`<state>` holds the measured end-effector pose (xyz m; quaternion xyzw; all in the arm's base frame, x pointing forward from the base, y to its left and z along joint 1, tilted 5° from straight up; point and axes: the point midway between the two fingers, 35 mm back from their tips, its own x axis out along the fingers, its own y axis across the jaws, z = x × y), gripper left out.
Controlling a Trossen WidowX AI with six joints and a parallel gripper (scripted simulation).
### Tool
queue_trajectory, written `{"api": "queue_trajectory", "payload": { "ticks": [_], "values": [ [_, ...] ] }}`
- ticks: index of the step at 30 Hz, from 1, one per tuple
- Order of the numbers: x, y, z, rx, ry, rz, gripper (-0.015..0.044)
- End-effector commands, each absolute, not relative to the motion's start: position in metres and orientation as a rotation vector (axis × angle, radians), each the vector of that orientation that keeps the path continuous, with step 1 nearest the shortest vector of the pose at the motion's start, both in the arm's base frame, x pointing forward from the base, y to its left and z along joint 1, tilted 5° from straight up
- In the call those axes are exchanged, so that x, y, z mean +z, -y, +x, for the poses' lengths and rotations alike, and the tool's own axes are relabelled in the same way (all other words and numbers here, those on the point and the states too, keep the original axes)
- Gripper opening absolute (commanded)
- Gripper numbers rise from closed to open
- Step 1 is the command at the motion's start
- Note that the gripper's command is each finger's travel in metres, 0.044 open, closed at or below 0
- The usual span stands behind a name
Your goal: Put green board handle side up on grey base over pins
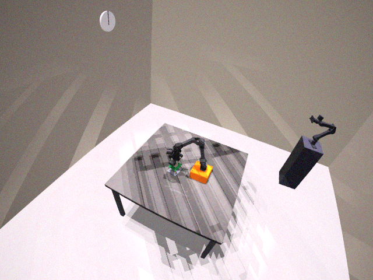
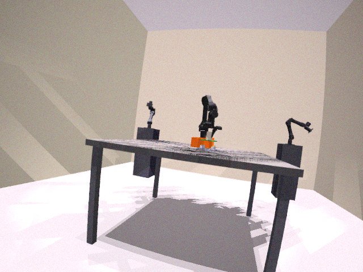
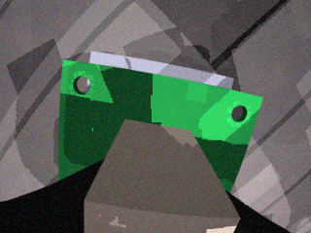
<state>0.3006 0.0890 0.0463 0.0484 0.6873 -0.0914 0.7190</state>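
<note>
The claw (image 1: 174, 163) (image 2: 209, 133) (image 3: 152, 173) is clamped on the handle (image 2: 209, 135) (image 3: 160, 170) of the green board (image 1: 179, 166) (image 2: 210, 140) (image 3: 180, 104). The board is up over the grey base (image 1: 172, 172) (image 2: 212, 150) (image 3: 146, 64), with its handle on top. In the side view, there is a little gap between the board and the base. The base sits on the table (image 1: 192, 205) (image 2: 234, 161), near the orange box (image 1: 200, 175) (image 2: 197, 142).

In the close view, a pale strip of the base peeks out past the far edge of the board. The board hides the rest. Two corner holes show, and no gold pin can be made out in either one. The near corners are out of sight behind the handle and the black fingers, or cut off by the bottom edge. From above, the claw covers part of the board, and the pins are too tiny to match with the holes.
</note>
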Motion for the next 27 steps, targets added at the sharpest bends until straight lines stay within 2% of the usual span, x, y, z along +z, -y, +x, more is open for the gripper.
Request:
{"api": "queue_trajectory", "payload": {
  "ticks": [1,27],
  "values": [
    [0.041,-0.090,0.301,-0.211,-1.520,0.116,0.0000],
    [0.021,-0.087,0.301,-0.199,-1.521,0.103,0.0000]
  ]
}}
